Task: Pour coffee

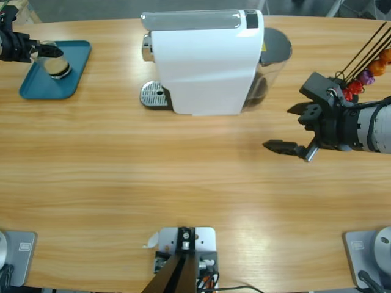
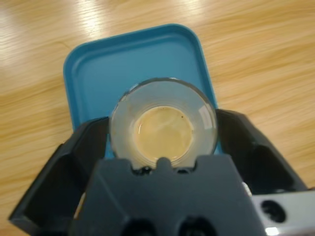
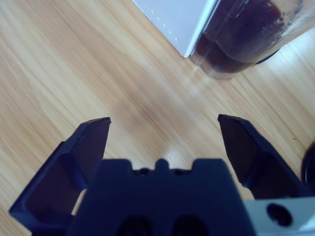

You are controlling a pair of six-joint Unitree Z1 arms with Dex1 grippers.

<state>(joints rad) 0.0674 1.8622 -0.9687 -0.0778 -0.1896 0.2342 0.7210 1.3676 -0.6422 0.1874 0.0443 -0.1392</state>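
A small clear glass (image 2: 205,112) holds the coffee (image 2: 160,135), a pale tan foamy layer at its bottom. My left gripper (image 2: 162,129) is open around the glass, one black jaw on each side. In the high view the glass (image 1: 57,63) is on or just over a teal tray (image 1: 36,85) at the far left corner, with the left gripper (image 1: 44,51) reaching in from the left edge. The white coffee machine (image 1: 204,61) stands at the back middle. My right gripper (image 1: 292,119) hangs open over bare wood to its right, holding nothing.
The machine's drip grille (image 1: 154,94) sticks out at its left, its dark water tank (image 3: 246,34) at its right. A black wire rack with coloured capsules (image 1: 365,76) stands at the far right. The right gripper (image 3: 164,123) looks at wood beside the machine's corner (image 3: 177,19).
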